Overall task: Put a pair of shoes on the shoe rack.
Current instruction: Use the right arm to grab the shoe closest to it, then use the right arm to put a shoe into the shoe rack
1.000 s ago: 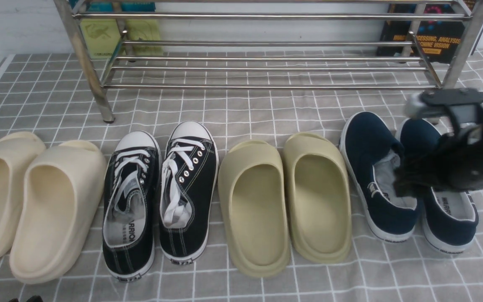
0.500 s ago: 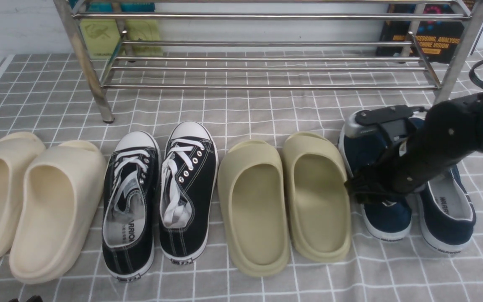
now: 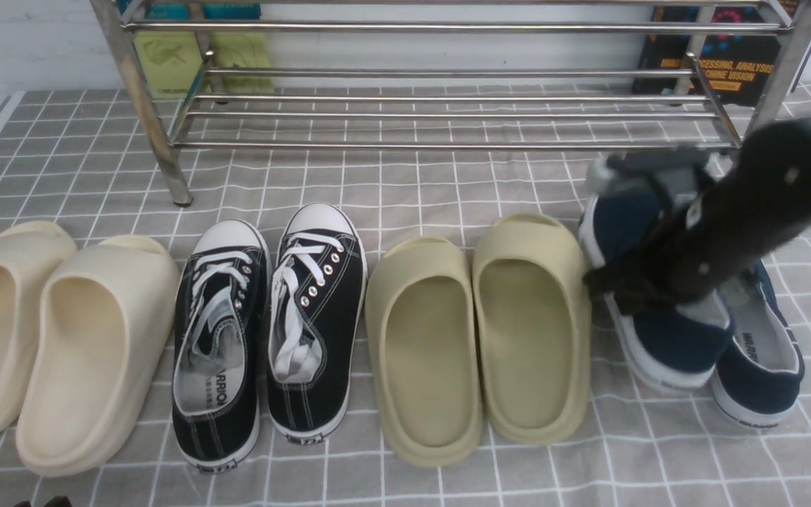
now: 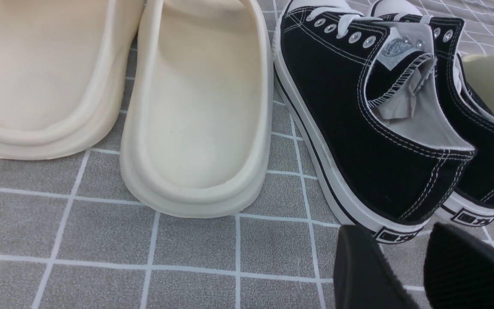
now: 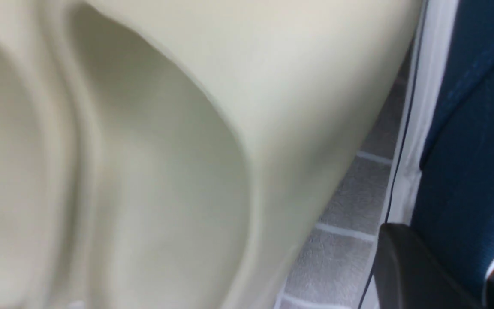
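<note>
Two navy slip-on shoes stand at the far right of the checked cloth. The left navy shoe (image 3: pixel 666 338) is tilted, its outer side raised off the cloth. My right gripper (image 3: pixel 613 289) is shut on that shoe's side wall, next to the olive slide. In the right wrist view one finger (image 5: pixel 405 266) presses the outside of the navy canvas (image 5: pixel 465 171) and the other sits inside. The right navy shoe (image 3: pixel 764 366) lies flat beside it. The silver shoe rack (image 3: pixel 448 146) stands behind, its bars bare. My left gripper (image 4: pixel 397 240) hangs open behind the black sneakers' heels.
In a row from the left stand cream slides (image 3: pixel 96 338), black lace-up sneakers (image 3: pixel 314 317) and olive slides (image 3: pixel 532 317). The right olive slide nearly touches the held shoe. Books (image 3: pixel 729 63) lean behind the rack's right end.
My right arm swung left from above the right navy shoe to the left one, its jaws shut on the side wall, and that shoe tilted up and shifted.
</note>
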`<action>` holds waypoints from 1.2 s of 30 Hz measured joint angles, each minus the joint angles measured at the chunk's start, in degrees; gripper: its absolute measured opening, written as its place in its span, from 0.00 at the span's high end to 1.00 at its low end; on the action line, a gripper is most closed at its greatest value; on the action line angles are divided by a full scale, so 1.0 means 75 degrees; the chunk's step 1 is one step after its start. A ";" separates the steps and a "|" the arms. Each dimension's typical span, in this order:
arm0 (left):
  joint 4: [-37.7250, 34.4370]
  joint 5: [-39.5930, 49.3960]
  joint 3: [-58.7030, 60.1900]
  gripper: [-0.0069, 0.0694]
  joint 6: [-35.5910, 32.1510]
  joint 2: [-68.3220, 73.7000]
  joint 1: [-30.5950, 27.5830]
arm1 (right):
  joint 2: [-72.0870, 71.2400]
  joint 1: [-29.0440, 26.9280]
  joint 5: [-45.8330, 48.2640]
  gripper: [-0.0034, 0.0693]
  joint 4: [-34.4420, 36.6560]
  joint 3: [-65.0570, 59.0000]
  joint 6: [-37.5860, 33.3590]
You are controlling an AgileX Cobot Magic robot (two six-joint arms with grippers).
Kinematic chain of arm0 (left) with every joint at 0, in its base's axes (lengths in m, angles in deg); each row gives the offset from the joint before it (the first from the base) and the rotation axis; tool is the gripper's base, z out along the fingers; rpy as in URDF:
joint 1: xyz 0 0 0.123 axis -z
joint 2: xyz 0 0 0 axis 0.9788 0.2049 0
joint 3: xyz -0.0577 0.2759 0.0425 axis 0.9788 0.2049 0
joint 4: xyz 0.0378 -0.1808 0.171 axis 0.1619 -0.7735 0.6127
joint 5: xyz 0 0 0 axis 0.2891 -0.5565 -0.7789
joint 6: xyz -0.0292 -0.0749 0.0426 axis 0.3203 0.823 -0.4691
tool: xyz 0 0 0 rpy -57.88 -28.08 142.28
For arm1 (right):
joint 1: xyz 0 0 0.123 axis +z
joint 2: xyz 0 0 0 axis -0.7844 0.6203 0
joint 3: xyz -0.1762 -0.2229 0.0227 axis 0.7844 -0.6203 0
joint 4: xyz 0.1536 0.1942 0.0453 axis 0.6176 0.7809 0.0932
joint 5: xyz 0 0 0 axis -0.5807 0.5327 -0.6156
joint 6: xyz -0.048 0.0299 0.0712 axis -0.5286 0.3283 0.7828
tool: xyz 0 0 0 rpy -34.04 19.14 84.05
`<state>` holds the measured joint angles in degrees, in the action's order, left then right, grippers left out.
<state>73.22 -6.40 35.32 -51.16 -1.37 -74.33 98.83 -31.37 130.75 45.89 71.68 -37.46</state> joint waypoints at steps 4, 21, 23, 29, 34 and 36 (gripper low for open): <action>0.0000 0.0000 0.0000 0.60 0.0000 0.0000 0.0000 | -0.0110 0.0000 0.0548 0.90 -0.0005 0.0677 0.0000; 0.0000 0.0000 0.0000 0.60 0.0000 0.0000 0.0000 | 0.3548 -0.0137 0.0433 0.90 -0.1413 0.5746 0.0000; 0.0000 0.0000 0.0000 0.60 0.0000 0.0000 0.0000 | 0.4025 -0.0204 0.0467 0.90 -0.1465 0.6467 0.0007; 0.0000 0.0000 0.0000 0.60 0.0000 0.0000 0.0000 | 0.5226 -0.0398 0.0638 0.88 -0.1514 0.8271 0.0013; 0.0000 0.0000 0.0000 0.60 0.0000 0.0000 0.0000 | 0.5413 -0.0483 0.0554 0.72 -0.1323 0.8429 0.0006; 0.0000 0.0000 0.0000 0.60 0.0000 0.0000 0.0000 | 0.5423 -0.0519 0.0399 0.59 -0.1264 0.8493 -0.0002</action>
<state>73.22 -6.40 35.32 -51.16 -1.37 -74.33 139.50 -35.26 133.74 36.41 135.38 -37.48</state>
